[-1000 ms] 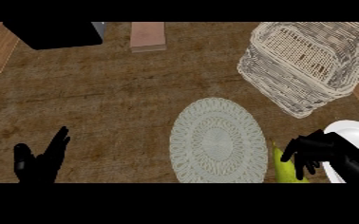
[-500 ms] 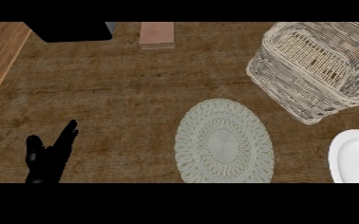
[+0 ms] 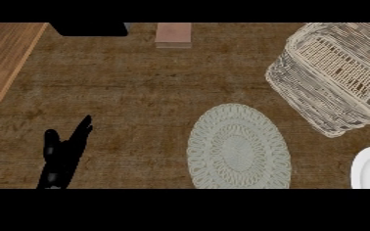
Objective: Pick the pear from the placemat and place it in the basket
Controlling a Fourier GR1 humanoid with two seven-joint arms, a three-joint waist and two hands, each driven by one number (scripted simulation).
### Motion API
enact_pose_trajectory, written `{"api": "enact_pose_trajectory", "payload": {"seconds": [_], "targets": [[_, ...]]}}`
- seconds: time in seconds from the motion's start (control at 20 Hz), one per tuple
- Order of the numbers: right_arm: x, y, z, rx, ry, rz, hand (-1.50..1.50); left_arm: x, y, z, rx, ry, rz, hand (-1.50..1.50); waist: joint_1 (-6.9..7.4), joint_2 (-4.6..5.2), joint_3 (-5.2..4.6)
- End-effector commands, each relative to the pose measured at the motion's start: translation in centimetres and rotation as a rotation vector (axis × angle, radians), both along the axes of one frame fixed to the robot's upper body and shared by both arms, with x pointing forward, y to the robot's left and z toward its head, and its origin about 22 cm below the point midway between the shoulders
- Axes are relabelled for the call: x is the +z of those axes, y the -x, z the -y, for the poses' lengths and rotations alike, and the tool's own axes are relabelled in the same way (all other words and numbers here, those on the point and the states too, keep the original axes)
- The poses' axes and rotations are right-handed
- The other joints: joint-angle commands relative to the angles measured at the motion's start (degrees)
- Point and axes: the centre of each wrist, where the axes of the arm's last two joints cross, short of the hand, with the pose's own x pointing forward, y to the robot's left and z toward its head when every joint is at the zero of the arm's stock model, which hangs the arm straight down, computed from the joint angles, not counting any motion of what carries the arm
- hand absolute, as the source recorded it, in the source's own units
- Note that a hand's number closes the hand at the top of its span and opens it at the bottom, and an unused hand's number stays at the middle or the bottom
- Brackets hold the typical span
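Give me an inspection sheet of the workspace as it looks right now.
Surface: dark brown counter, lighter wood strip at far left.
Job's things: round placemat, bare; wicker basket at right; pear not seen.
Clutter: pink block, black object, white object at right edge.
Hands: left hand resting at lower left, fingers straight; right hand not in view.
Cables: nothing seen.
Surroundings: nothing seen.

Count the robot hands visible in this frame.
1. The left hand rests open at the lower left of the counter, fingers up. The right hand is out of view.
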Motion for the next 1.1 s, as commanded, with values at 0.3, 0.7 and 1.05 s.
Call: {"api": "enact_pose_trajectory", "payload": {"seconds": [0.3,0.7,1.05], "targets": [[-1.8,-5.5,0.7,-0.044,0.055,-0.022,1.50,-1.1,1.1,-0.2,-0.006,0.019,-0.057,0.00,0.88,0.40,-0.31],[-7.5,-9.2,2.6,-0.016,-0.145,-0.141,1.50,-0.1,-1.0,0.0,0.000,0.000,-0.057,0.00,0.72,0.55,-0.26],[-10.3,-11.8,3.2,-0.029,-0.157,-0.168,1.50,-1.4,1.1,-0.3,0.002,0.012,-0.052,0.00,0.94,0.53,-0.25]]}}
